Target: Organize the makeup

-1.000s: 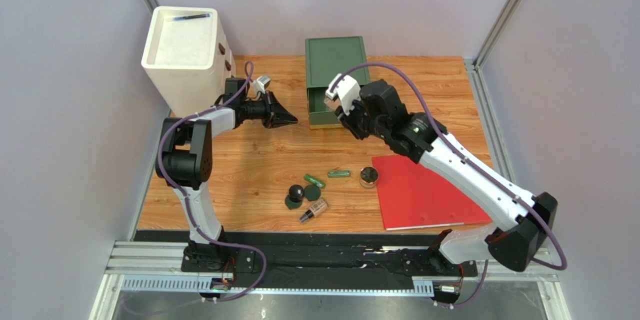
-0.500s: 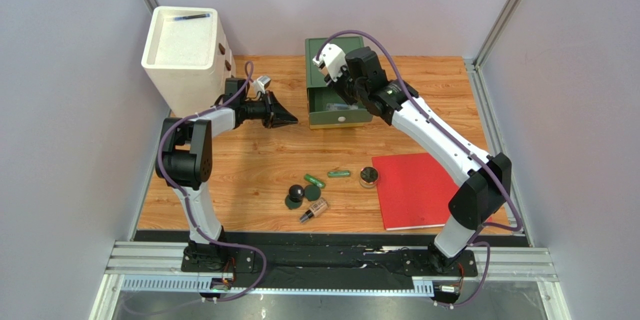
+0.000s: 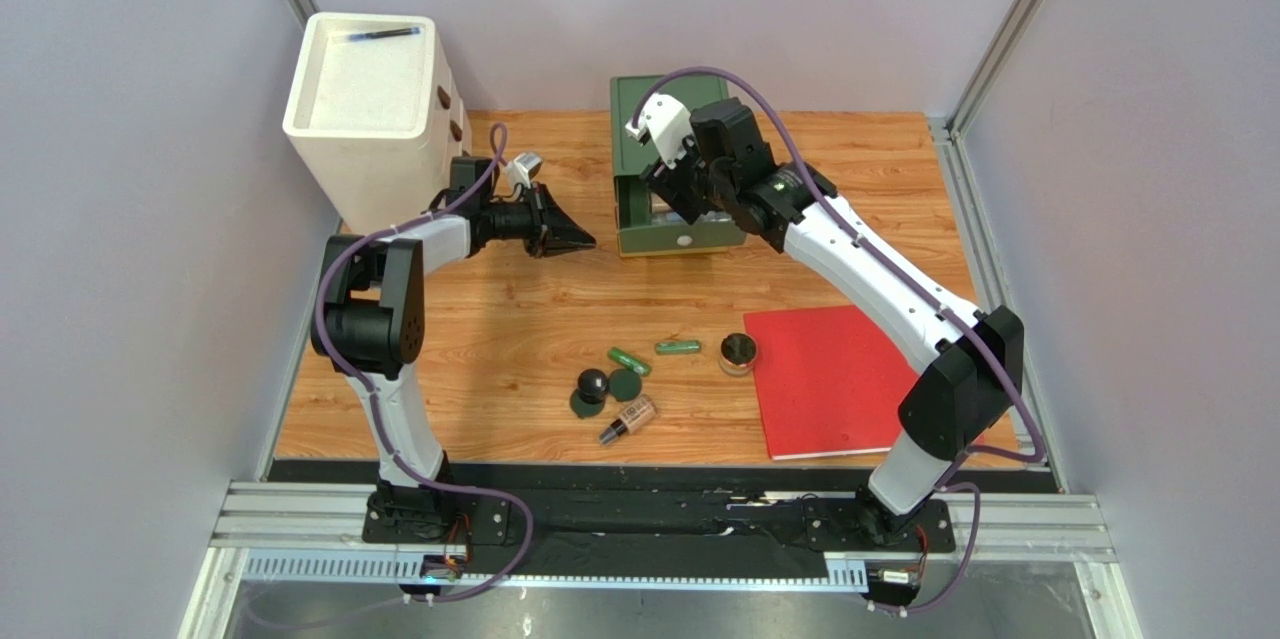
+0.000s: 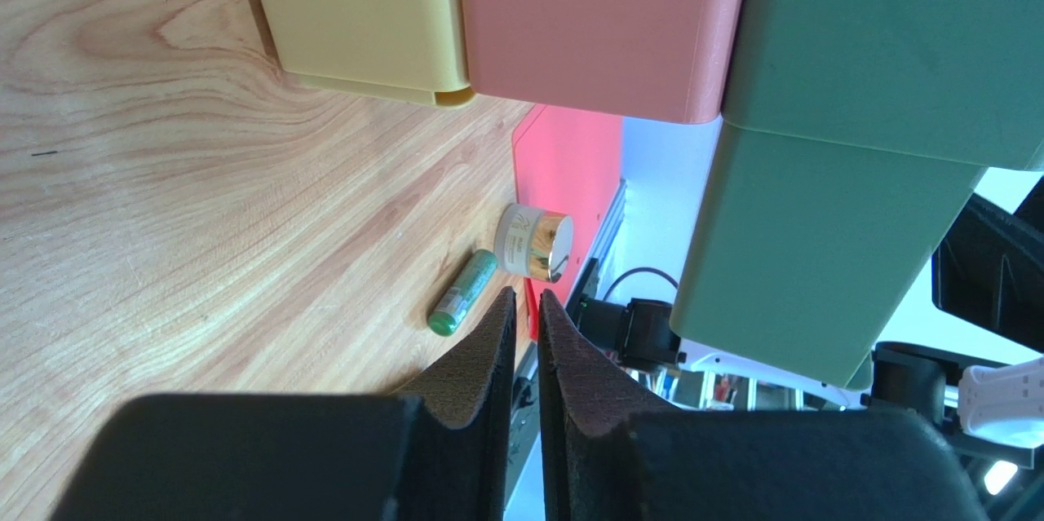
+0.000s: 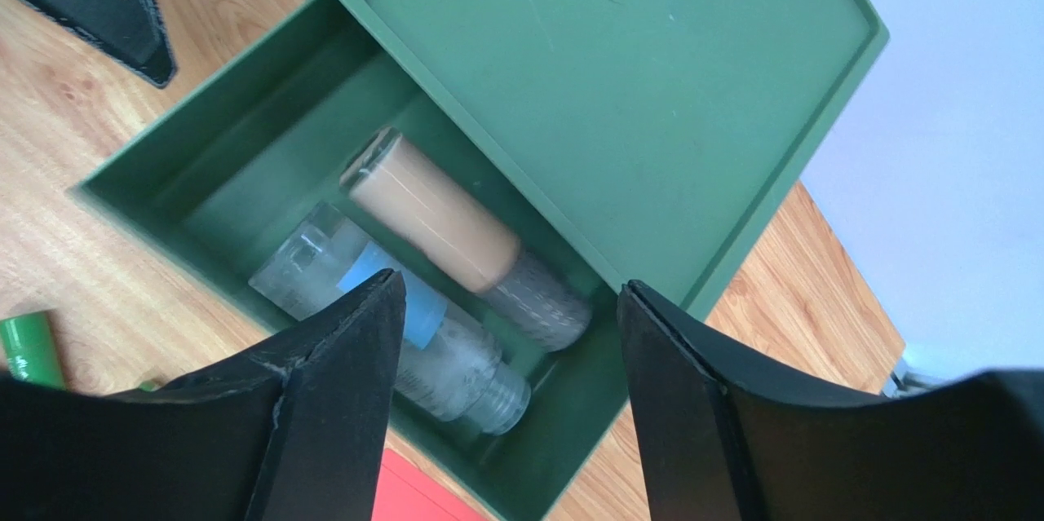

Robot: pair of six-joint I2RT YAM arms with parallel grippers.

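Note:
The loose makeup lies on the wooden table: two slim green tubes (image 3: 628,362) (image 3: 678,348), a round jar (image 3: 736,354), a black ball (image 3: 592,389), dark green compacts (image 3: 583,407) and a small amber bottle (image 3: 628,419). My right gripper (image 3: 679,204) is open and empty above the open green drawer (image 5: 233,166). In the drawer lie a beige tube (image 5: 447,221) and a clear bottle with a blue label (image 5: 392,307). My left gripper (image 3: 579,237) is shut and empty just left of the drawer. Its wrist view shows the gripper (image 4: 525,313), a green tube (image 4: 463,292) and the jar (image 4: 533,242).
A flat red book (image 3: 842,377) lies at the front right. A tall white box (image 3: 368,107) stands at the back left, beside the left arm. The green drawer unit (image 3: 672,114) stands at the back centre. Walls close in on both sides.
My right arm has swung from the table's middle back over the green drawer, and the drawer now shows open beneath it. The left arm has not moved.

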